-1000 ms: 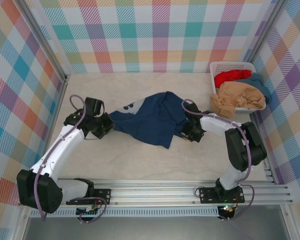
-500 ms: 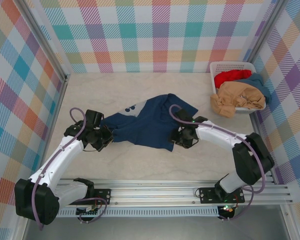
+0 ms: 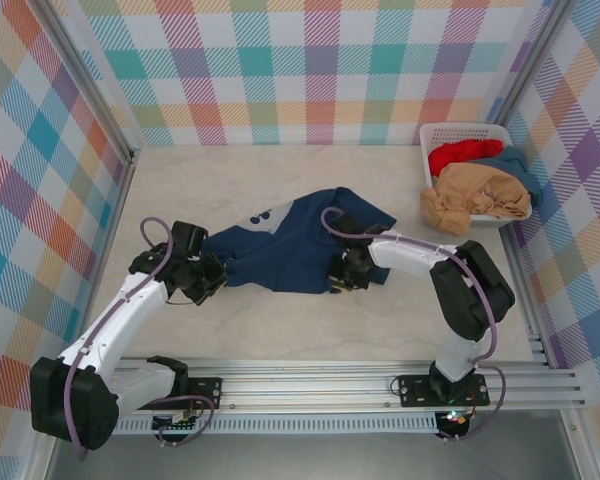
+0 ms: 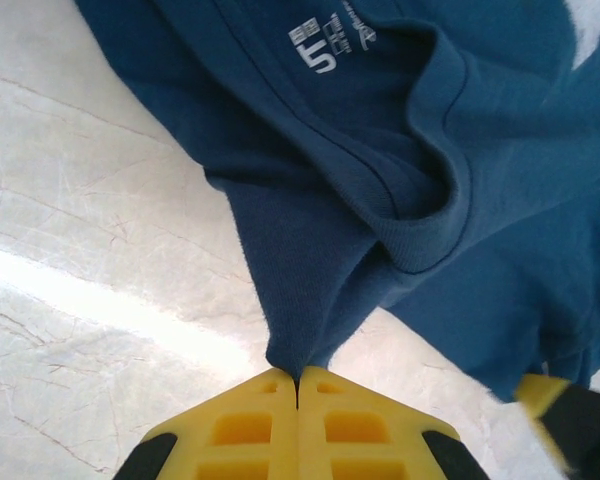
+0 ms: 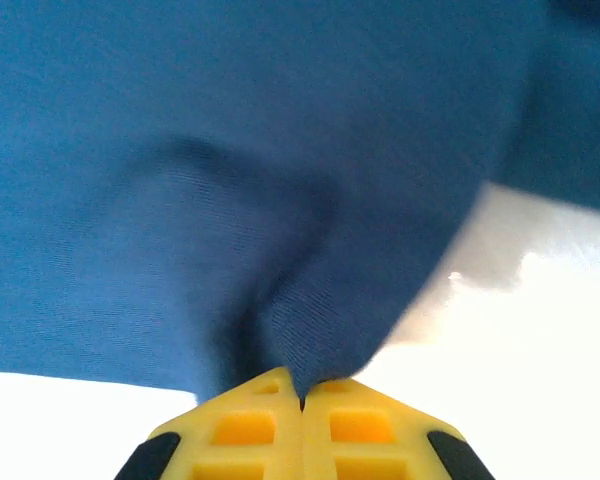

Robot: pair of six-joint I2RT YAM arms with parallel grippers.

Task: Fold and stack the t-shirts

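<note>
Top external: navy t-shirt (image 3: pixel 290 250) strung between left gripper (image 3: pixel 219 271) and right gripper (image 3: pixel 337 280)

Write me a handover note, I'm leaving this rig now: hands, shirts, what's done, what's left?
Left hand: shut on the navy shirt near its collar.
Right hand: shut on the same shirt's opposite side.
Navy shirt lies crumpled on the table, unfolded.
Tan shirt, red shirt and teal shirt are heaped in the white basket, far right; the tan one droops over its near rim.
Done: nothing folded or stacked.
Left: fold all four and stack them.
</note>
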